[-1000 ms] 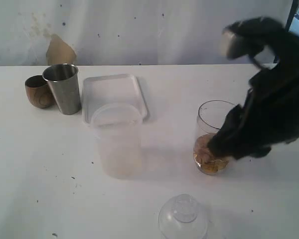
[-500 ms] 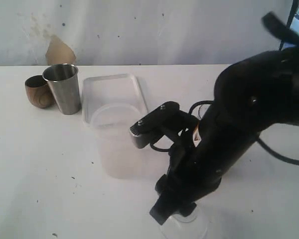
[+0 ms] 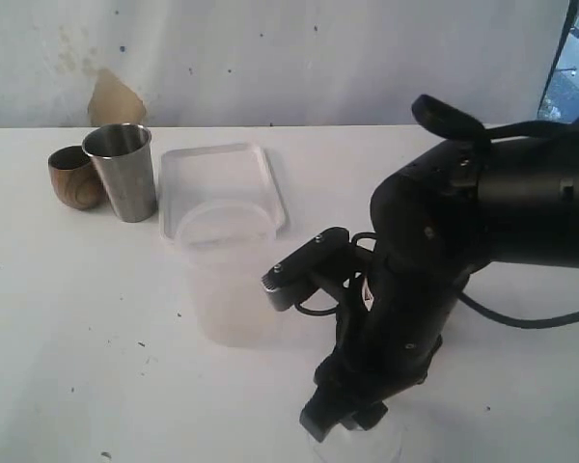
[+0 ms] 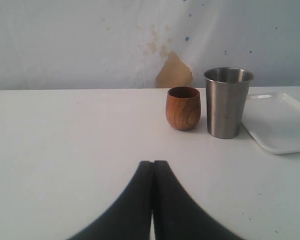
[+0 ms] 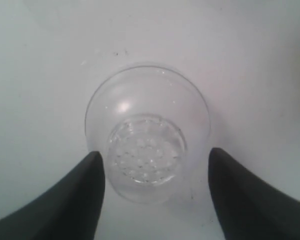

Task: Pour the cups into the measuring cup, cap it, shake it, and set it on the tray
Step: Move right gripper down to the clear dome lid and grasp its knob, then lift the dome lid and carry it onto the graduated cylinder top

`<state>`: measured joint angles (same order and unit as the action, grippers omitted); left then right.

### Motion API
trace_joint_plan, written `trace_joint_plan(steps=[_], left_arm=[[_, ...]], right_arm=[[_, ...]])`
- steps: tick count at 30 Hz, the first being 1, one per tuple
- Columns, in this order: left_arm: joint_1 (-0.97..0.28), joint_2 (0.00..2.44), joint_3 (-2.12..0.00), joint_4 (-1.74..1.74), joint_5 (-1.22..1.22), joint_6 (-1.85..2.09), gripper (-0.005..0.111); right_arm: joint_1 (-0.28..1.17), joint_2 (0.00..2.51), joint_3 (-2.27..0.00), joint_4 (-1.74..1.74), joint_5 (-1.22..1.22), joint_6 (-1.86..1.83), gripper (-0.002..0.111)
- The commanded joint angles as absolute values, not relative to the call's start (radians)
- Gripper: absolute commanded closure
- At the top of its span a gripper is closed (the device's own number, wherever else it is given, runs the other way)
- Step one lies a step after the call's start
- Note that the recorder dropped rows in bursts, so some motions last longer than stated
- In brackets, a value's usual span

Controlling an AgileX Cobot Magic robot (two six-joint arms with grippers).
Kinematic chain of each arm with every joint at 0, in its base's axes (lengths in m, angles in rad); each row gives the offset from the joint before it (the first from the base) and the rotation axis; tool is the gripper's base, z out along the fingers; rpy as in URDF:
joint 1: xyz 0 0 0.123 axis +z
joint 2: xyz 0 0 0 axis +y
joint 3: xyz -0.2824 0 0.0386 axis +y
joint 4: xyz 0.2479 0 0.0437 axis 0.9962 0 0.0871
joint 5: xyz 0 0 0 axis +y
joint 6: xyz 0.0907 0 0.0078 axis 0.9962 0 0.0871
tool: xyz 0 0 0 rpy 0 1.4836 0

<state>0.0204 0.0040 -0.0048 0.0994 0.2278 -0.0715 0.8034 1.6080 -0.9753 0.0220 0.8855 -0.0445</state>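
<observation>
White bench (image 3: 77,338) under a stained, peeling white wall (image 3: 270,58). At the far left stand the 2 cups, the steel tumbler (image 3: 123,172) just beside the wooden cup (image 3: 74,177), with the tray (image 3: 217,174) next to them and a frosted tumbler (image 3: 227,275) in front of it. I can't see the measuring cup in any view. My guess is that it sits behind the bulk of the right arm (image 3: 444,251).

The right gripper (image 5: 154,167) hangs over the clear domed lid (image 5: 146,150) at the near side of the bench. Its jaws stand apart, 1 on each side of the dome, and hold nothing yet. The left gripper (image 4: 153,165) has its jaws pressed together with nothing between them, and it points at the cups from well back.

The lid is what worries me. It is smooth, rounded and see-through, so jaws closing on the curved wall could squeeze it out sideways or tip it. The jaws look about as wide as its rim, so a small misalignment could put 1 jaw on top of the rim and not beside it. The arm's linkage also passes close to the frosted tumbler, and a careless lift could knock that over. If the measuring cup is behind the arm, a blind swing could hit it too.

I can read no brand, label or writing anywhere.
</observation>
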Motion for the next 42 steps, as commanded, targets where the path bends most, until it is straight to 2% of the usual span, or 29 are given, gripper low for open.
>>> trace_joint_plan(steps=[1, 4, 6, 7, 8, 9, 10, 20, 24, 27, 35, 42], left_arm=[[0.017, 0.0, 0.0, 0.093, 0.225, -0.07, 0.107], [0.017, 0.0, 0.0, 0.093, 0.225, -0.07, 0.107], [0.017, 0.0, 0.0, 0.093, 0.225, -0.07, 0.107], [0.017, 0.0, 0.0, 0.093, 0.225, -0.07, 0.107], [0.017, 0.0, 0.0, 0.093, 0.225, -0.07, 0.107], [0.017, 0.0, 0.0, 0.093, 0.225, -0.07, 0.107], [0.017, 0.0, 0.0, 0.093, 0.225, -0.07, 0.107], [0.017, 0.0, 0.0, 0.093, 0.225, -0.07, 0.107], [0.017, 0.0, 0.0, 0.093, 0.225, -0.07, 0.107], [0.017, 0.0, 0.0, 0.093, 0.225, -0.07, 0.107], [0.017, 0.0, 0.0, 0.093, 0.225, -0.07, 0.107], [0.017, 0.0, 0.0, 0.093, 0.225, -0.07, 0.107]], right_arm=[[0.806, 1.634, -0.974, 0.03, 0.889, -0.04, 0.051], [0.806, 1.649, -0.974, 0.03, 0.881, -0.038, 0.054], [0.806, 1.645, -0.974, 0.03, 0.875, -0.019, 0.066], [0.806, 1.643, -0.976, 0.03, 0.875, -0.019, 0.078], [0.806, 1.643, -0.976, 0.03, 0.879, -0.019, 0.086], [0.806, 1.637, -0.976, 0.028, 0.89, -0.021, 0.1], [0.806, 1.629, -0.976, 0.028, 0.907, -0.022, 0.108], [0.806, 1.429, -1.136, 0.017, 1.12, -0.022, 0.108], [0.806, 1.373, -1.216, -0.085, 1.215, 0.061, 0.108], [0.806, 1.359, -1.28, -0.223, 1.221, 0.146, 0.108], [0.804, 1.351, -1.393, -0.324, 1.221, 0.161, 0.108], [0.69, 1.374, -1.405, -0.287, 1.221, 0.169, 0.108]])
